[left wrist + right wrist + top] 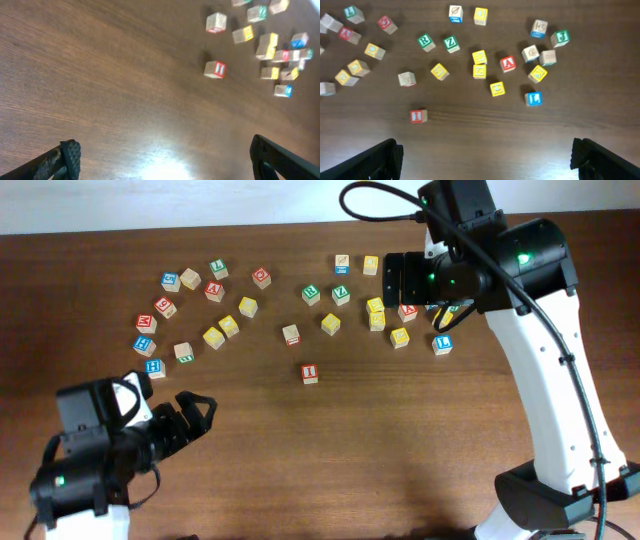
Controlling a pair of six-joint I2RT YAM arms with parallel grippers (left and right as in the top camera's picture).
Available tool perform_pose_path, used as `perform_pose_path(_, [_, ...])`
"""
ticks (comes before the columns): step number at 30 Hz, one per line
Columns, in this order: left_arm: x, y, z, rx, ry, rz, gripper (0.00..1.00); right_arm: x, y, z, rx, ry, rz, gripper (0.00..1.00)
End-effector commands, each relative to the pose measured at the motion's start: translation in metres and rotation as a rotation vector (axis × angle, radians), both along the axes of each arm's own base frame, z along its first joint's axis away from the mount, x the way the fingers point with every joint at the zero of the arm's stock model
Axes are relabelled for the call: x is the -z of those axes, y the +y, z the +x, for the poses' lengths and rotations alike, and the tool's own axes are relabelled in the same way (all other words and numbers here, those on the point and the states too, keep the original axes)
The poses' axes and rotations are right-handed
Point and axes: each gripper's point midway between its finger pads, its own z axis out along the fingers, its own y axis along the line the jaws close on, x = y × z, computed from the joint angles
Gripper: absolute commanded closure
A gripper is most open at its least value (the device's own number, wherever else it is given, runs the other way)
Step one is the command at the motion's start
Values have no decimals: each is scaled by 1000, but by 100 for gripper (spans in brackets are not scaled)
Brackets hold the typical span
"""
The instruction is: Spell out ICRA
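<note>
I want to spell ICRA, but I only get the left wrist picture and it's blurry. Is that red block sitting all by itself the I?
Observer: Yes. The right wrist view shows a clear I on that lone red cube.
Operator: Yay! Where's the A?
Observer: The red A cube is in the far bunch, a little to the right of a yellow cube.
Operator: And the R?
Observer: The R cube is green, and it sits side by side with a green Z cube.
</note>
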Motion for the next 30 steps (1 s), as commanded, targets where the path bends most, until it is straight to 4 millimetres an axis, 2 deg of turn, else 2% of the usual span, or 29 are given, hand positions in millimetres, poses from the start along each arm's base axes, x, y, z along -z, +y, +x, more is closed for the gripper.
perform_pose_path(1, [12,-1,5,44,49,2,1,19,1,21,-6,17,-52,2])
perform_pose_path(6, [35,15,11,11,147,55,1,75,12,43,-14,146,-86,2])
perform_pose_path(11, [37,18,30,11,108,60,2,124,45,47,-80,298,31,2])
perform_pose_path(15, [28,30,52,-19,17,113,0,141,60,51,-99,341,93,2])
perform_pose_path(17, [27,54,57,-155,20,196,1,148,62,54,-100,348,95,2])
perform_pose_path(22, [21,100,58,-377,14,368,1,154,68,58,-40,361,144,1])
perform_pose_path(26, [22,102,66,-381,0,371,1,159,71,65,-40,350,147,1])
perform_pose_path(30, [39,92,71,-338,48,312,1,169,74,71,-42,351,148,1])
